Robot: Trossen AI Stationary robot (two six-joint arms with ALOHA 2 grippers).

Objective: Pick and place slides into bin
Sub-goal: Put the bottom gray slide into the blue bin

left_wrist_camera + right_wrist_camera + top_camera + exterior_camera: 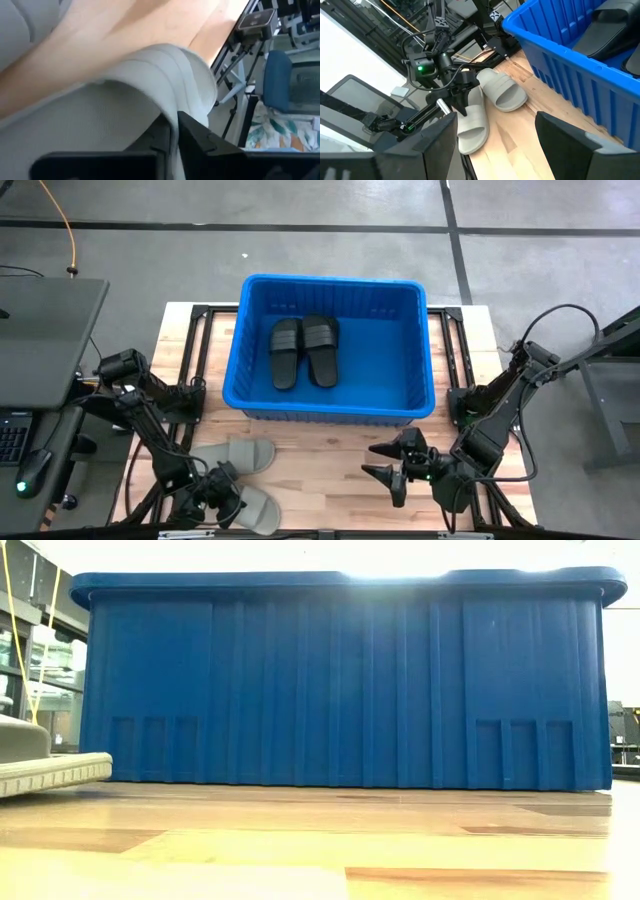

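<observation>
2 black slides [303,350] lie in the bin [255,300]; at 7 o'clock, left gripper [226,488] clamps a grey slide [258,505]; right gripper [384,459] gapes.

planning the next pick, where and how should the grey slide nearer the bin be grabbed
Grip the wide strap of the grey slide nearer the bin, coming down from above. It lies flat, sole down, on the table, so the raised strap arch probably gives fingers room on both sides. The open right end effector has a clear path across bare wood.
</observation>
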